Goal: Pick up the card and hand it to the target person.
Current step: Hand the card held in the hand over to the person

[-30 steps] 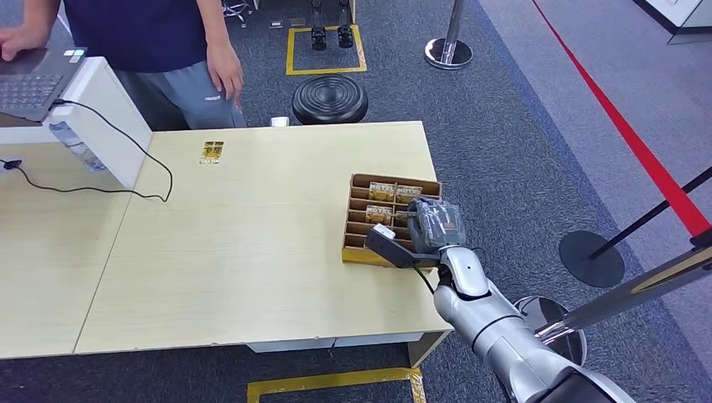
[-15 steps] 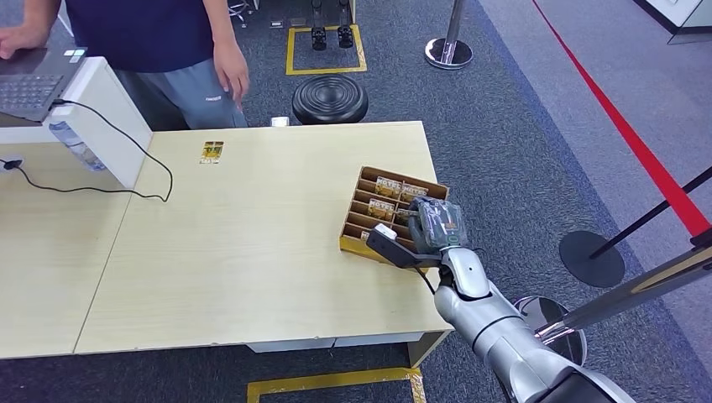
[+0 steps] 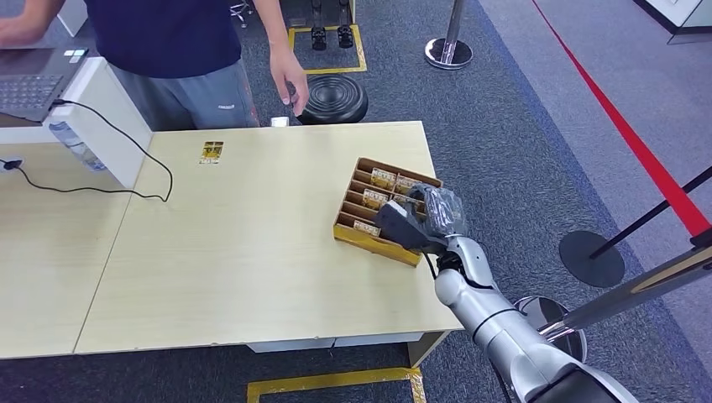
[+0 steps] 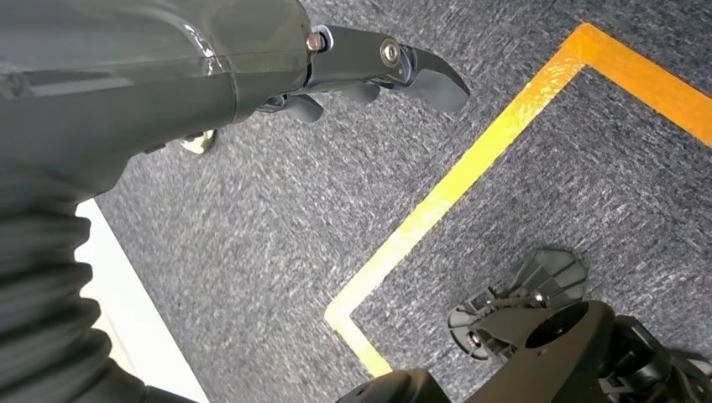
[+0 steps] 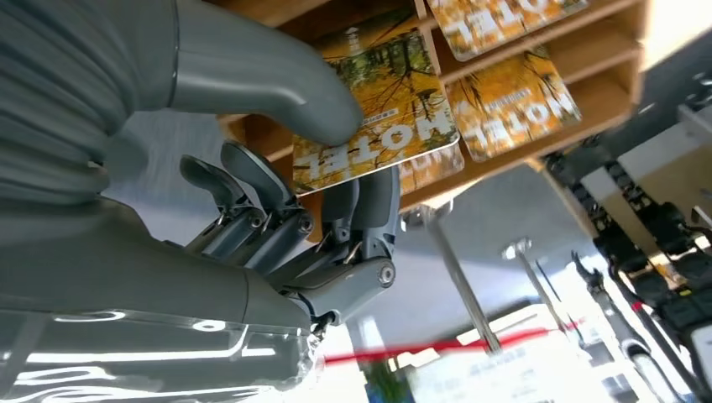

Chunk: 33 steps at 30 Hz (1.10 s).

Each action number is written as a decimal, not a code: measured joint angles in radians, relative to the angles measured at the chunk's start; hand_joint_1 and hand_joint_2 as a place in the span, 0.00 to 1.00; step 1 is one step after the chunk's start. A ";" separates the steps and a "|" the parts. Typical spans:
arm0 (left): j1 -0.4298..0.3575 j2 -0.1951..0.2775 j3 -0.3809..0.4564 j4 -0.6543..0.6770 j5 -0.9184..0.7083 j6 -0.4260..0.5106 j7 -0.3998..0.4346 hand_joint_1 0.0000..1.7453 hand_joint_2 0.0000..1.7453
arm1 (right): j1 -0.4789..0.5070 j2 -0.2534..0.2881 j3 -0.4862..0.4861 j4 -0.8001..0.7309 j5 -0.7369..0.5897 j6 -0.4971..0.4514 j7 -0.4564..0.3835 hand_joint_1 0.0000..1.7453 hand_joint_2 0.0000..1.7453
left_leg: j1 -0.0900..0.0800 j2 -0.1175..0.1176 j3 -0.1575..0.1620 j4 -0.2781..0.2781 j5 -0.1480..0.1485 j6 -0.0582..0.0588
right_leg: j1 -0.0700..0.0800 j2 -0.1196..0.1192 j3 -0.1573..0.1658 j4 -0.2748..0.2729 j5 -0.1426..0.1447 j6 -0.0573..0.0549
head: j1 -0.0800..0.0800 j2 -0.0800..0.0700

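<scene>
The right hand (image 5: 277, 210) pinches a card (image 5: 382, 109) over the brown box (image 3: 361, 231), at 3 o'clock on the counter (image 3: 252, 243). The left hand (image 4: 369, 71) hangs with nothing in it, fingers apart.

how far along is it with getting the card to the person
Done: the right hand has reached the wooden card box and pinches a HOTEL card between thumb and fingers. In hand: drawing that card out; it is still at the box. Left: carrying it across the table to the person and handing it over.
</scene>
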 joint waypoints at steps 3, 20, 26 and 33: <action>0.007 0.001 0.005 0.000 0.009 0.001 -0.006 0.00 1.00 | -0.004 -0.001 -0.022 -0.083 -0.116 0.061 -0.004 0.93 1.00 | 0.000 0.000 0.000 0.000 0.000 0.000 | 0.000 0.000 0.000 0.000 0.000 0.000 | 0.000 0.000; 0.033 0.012 0.032 0.002 0.022 -0.016 -0.017 0.00 1.00 | 0.046 -0.067 -0.098 -0.605 -0.510 0.274 0.051 1.00 1.00 | 0.000 0.001 0.001 0.000 0.000 0.000 | 0.000 0.000 0.000 0.000 0.000 0.000 | 0.000 0.000; 0.026 0.012 0.032 0.002 0.016 -0.016 -0.013 0.00 0.25 | 0.046 -0.059 -0.091 -0.653 -0.489 0.253 0.034 1.00 1.00 | 0.000 0.001 0.001 0.000 0.000 0.000 | 0.000 0.000 0.000 0.000 0.000 0.000 | 0.000 0.000; 0.026 0.012 0.033 0.002 0.022 -0.010 -0.013 0.00 0.00 | 0.048 -0.053 -0.078 -0.667 -0.485 0.237 0.038 0.00 1.00 | 0.000 0.000 0.001 0.000 0.000 0.000 | 0.000 0.000 0.000 0.000 0.000 0.000 | 0.000 0.000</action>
